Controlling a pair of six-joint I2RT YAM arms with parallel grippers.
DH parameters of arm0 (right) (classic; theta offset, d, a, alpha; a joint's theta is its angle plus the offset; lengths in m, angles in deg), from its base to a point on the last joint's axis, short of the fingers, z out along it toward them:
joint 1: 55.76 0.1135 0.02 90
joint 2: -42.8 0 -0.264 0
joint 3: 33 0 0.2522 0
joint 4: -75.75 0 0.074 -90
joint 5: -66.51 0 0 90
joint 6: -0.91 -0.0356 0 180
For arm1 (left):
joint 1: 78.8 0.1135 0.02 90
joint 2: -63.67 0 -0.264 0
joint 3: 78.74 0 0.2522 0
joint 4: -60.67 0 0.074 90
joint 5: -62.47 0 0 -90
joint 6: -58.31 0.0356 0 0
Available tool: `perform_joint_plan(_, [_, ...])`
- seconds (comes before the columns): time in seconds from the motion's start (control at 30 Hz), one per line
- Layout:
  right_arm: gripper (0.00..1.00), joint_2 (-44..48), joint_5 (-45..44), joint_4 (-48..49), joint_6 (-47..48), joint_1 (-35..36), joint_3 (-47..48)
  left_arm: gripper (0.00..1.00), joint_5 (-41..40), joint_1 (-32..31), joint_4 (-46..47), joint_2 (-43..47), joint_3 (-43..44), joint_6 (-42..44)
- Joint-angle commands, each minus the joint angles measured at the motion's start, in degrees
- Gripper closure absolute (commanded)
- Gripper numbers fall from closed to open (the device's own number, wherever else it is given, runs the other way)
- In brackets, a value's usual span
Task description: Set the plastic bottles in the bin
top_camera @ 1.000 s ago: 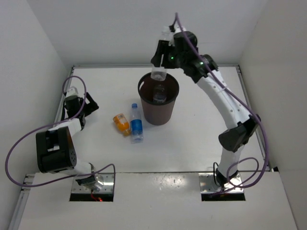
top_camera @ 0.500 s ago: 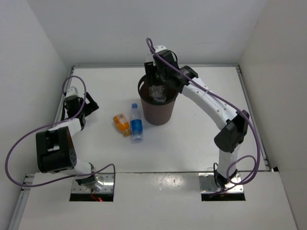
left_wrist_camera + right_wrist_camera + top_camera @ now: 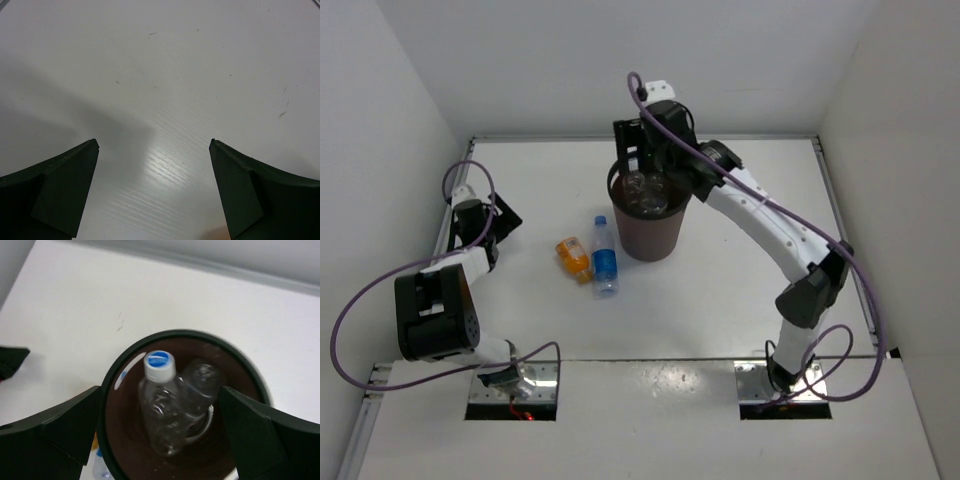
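Observation:
The dark brown bin [image 3: 650, 232] stands mid-table. Inside it lie two clear plastic bottles: one with a white and blue cap [image 3: 161, 390] and a plain one [image 3: 201, 381] leaning beside it. My right gripper [image 3: 642, 162] [image 3: 160, 392] hangs open right above the bin's mouth, holding nothing. Left of the bin on the table lie a stubby orange bottle [image 3: 573, 256] and a blue-labelled, blue-capped bottle [image 3: 605, 258]. My left gripper [image 3: 496, 218] [image 3: 153, 145] stays open at the far left, low over bare table.
White walls close in the table at the back and on both sides. The left arm's purple cable [image 3: 470, 185] loops beside the left wall. The bin's rim [image 3: 120, 365] fills the right wrist view.
My right gripper came down from the bin's far side to over its mouth, then opened. The clear bottle it held now lies inside the bin. The left arm barely shifted.

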Motion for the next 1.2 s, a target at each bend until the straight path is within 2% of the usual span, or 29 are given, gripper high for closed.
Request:
perform_joint_plan(0.0, [0.01,9.20,-8.48,6.50,-1.43,-0.87,1.30,0.00,-2.88,0.04,-0.33,1.39,1.10,-4.50])
perform_joint_plan(0.2, [0.01,13.89,-12.80,8.03,-3.09,-1.39,-2.58,0.00,-2.71,0.04,-3.24,2.01,2.95,-9.33])
perform_joint_plan(0.3, [0.01,13.89,-12.28,6.44,-4.42,-1.39,-2.58,0.00,0.11,0.04,-7.79,3.06,5.49,-12.23])
perform_joint_plan(0.33, [0.01,13.89,-11.76,5.83,-5.29,-1.39,-3.97,0.00,0.11,0.04,-12.33,3.06,6.37,-13.89])
perform_joint_plan(0.37, [0.01,13.89,-10.53,5.82,-5.30,-1.39,-4.51,0.00,0.11,0.04,-14.47,3.06,7.68,-17.82])
perform_joint_plan(0.47, [0.01,14.59,-9.73,5.30,-6.43,-1.91,-5.92,0.00,0.98,-0.57,-18.88,3.06,11.80,-22.25])
perform_joint_plan(0.5, [0.01,14.59,-9.21,5.29,-6.44,-1.92,-6.44,0.00,1.95,-0.57,-18.88,3.06,13.66,-21.21])
perform_joint_plan(0.57, [0.01,15.39,-9.20,4.68,-6.96,-1.92,-7.32,0.00,3.70,-4.69,-21.69,0.00,19.70,-16.32])
perform_joint_plan(0.63, [0.01,17.66,-9.90,4.68,-6.97,-1.92,-9.60,0.00,4.24,-9.85,-23.35,-1.68,21.67,-12.96])
perform_joint_plan(0.7, [0.01,19.07,-10.43,4.68,-6.97,-2.44,-11.80,0.00,3.19,-12.77,-24.15,-1.68,20.72,-12.15])
perform_joint_plan(0.77, [0.01,20.21,-10.43,4.68,-7.49,-2.45,-12.95,0.00,2.49,-14.37,-25.82,-1.68,17.91,-16.43])
perform_joint_plan(0.83, [0.01,21.01,-10.43,3.98,-7.49,-2.45,-13.48,0.00,2.48,-15.77,-26.70,-2.21,17.10,-17.16])
perform_joint_plan(1.17, [0.01,27.43,-12.62,2.22,-9.78,-2.97,-19.01,0.00,2.13,-21.39,-29.34,-3.88,16.05,-12.86])
